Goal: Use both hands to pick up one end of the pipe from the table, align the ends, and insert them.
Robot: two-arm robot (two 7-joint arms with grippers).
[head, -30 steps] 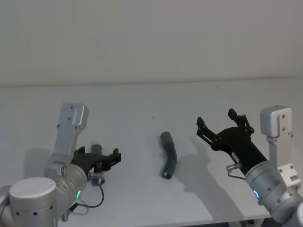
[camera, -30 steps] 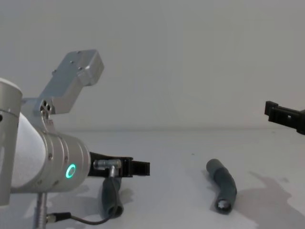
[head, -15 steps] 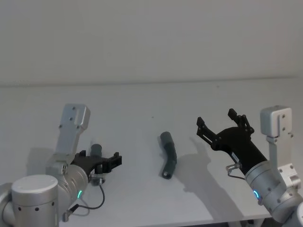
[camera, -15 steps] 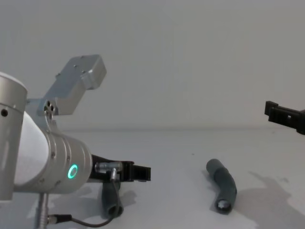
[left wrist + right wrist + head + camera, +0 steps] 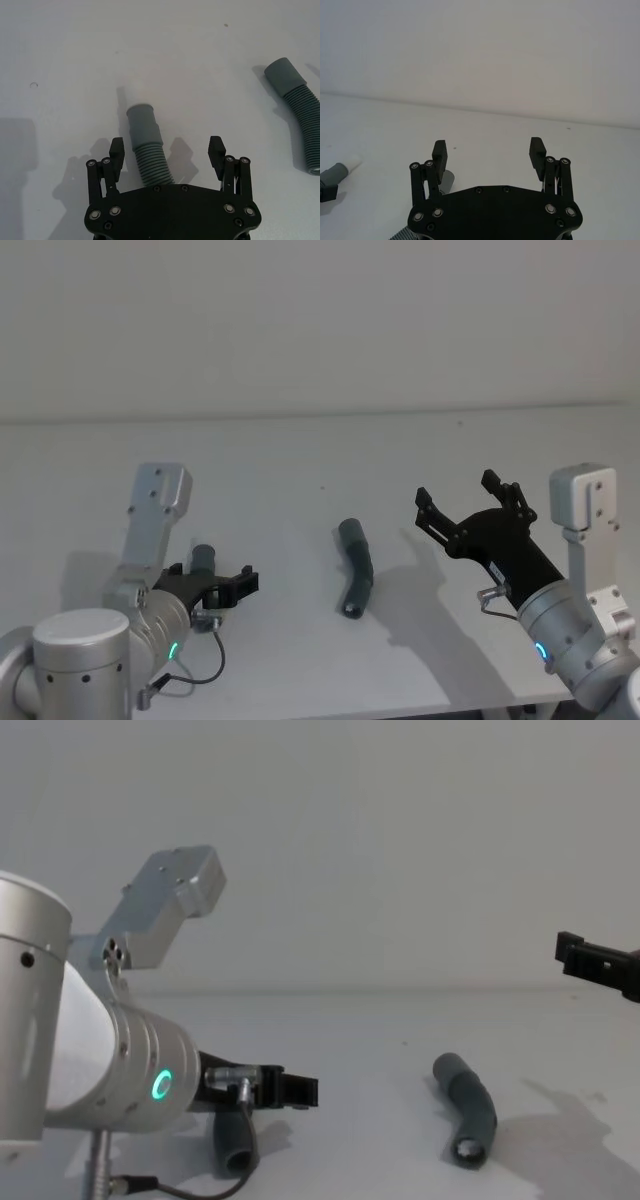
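Both spread: left tool (image 5: 166, 148) low, right tool (image 5: 488, 149) high.

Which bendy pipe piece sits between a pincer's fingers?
The left pipe piece, lying between the open fingers of the left pincer. The other pipe piece lies alone farther right.

pipe piece A (image 5: 147, 150) lies between spread left hand (image 5: 166, 150) | pipe piece B (image 5: 356, 575) bent, lying apart

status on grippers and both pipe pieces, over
Left gripper open, straddling left hose piece on table. Right gripper open, raised, right of second hose piece. Nothing between the pieces.
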